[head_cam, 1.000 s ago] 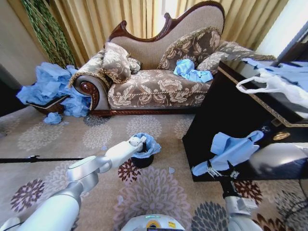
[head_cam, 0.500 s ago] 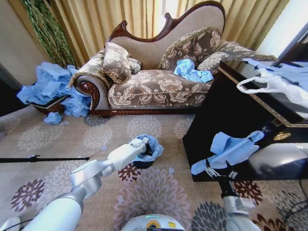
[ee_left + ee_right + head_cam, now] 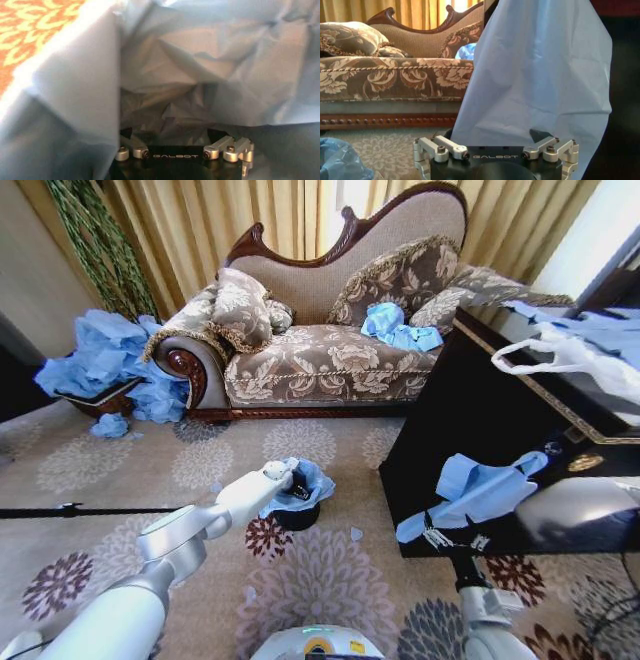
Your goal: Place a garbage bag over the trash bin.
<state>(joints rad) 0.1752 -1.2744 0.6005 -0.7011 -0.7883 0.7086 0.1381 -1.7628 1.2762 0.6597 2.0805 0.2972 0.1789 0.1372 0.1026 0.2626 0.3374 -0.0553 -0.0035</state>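
Your left claw [image 3: 290, 476], open, sits inside the garbage bag [image 3: 312, 479] to seat it in the trash bin [image 3: 297, 513]; your right claw [image 3: 447, 538] is open at a spare blue bag [image 3: 478, 490] near the desk [image 3: 500, 430].

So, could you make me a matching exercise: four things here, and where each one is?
Things:
1. thin light-blue plastic garbage bag
2. white plastic bag with loop handles
3. heap of light-blue bags
4. small black cylindrical trash bin

Places:
A. on the dark table
B. on the patterned carpet
C. beside the sofa, at its scrolled arm
D. in the bin's mouth, with the left gripper inside

Pairs: 1-D, 2-A, 3-C, 4-B
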